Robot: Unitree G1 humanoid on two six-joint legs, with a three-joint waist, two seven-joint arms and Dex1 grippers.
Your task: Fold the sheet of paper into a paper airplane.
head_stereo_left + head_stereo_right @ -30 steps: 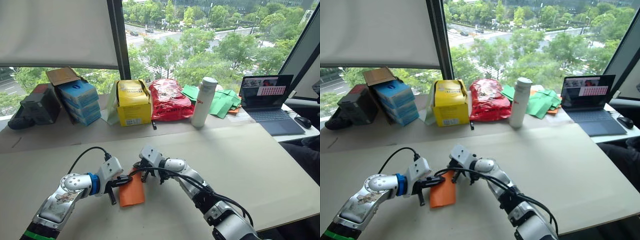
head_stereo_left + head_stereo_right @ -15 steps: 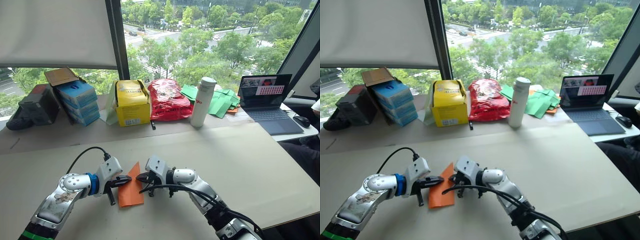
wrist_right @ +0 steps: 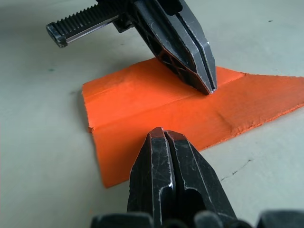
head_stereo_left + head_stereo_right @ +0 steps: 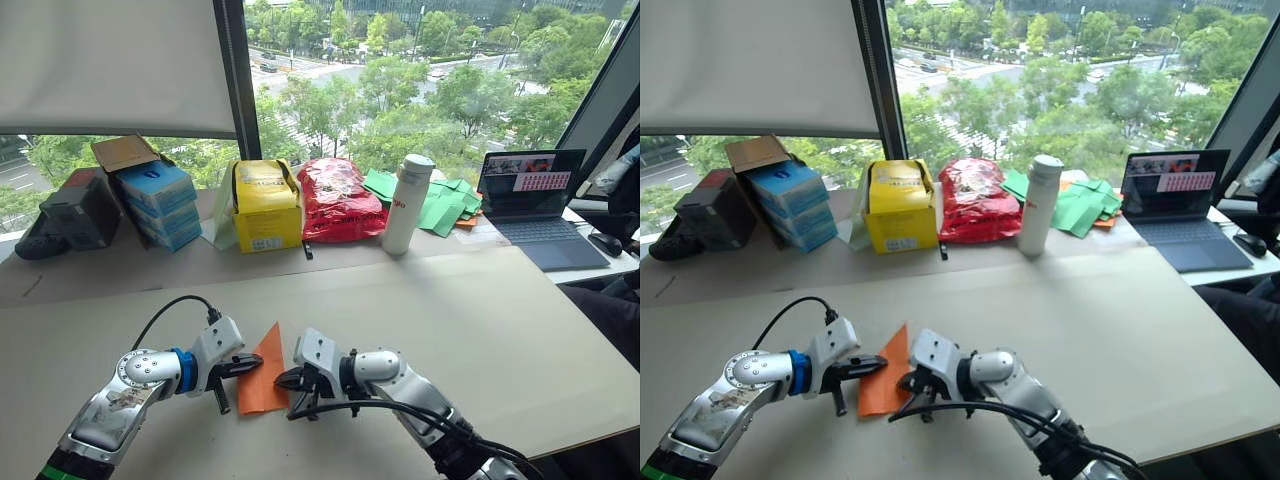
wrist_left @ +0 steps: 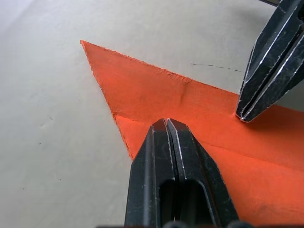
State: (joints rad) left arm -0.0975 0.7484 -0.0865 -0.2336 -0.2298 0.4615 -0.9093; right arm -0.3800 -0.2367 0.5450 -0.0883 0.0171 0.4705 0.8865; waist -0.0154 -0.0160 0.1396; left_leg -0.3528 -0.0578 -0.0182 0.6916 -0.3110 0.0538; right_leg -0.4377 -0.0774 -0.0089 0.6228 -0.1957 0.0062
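Observation:
The sheet of paper [image 4: 263, 362] is bright orange and lies flat on the beige table [image 4: 480, 320], folded into a layered wedge [image 5: 156, 90] whose point faces the window. My left gripper [image 4: 256, 364] is shut, and its tip [image 5: 166, 123] rests on the paper's left part at a fold line. My right gripper [image 4: 284, 380] is shut too; its tip [image 3: 164, 134] sits on the paper's right edge near the wide end. The two tips stand a short way apart across the paper [image 3: 156, 107].
Along the window stand blue boxes [image 4: 158, 203], a yellow box [image 4: 265, 205], a crinkled red bag [image 4: 335, 198], a white bottle [image 4: 408, 203], green papers [image 4: 440, 205] and an open laptop [image 4: 530, 200]. A person's sleeve [image 4: 622, 170] shows at the far right.
My right gripper has slid from the paper's far pointed end back toward me along its right side. The point now lies uncovered. The left gripper has stayed put.

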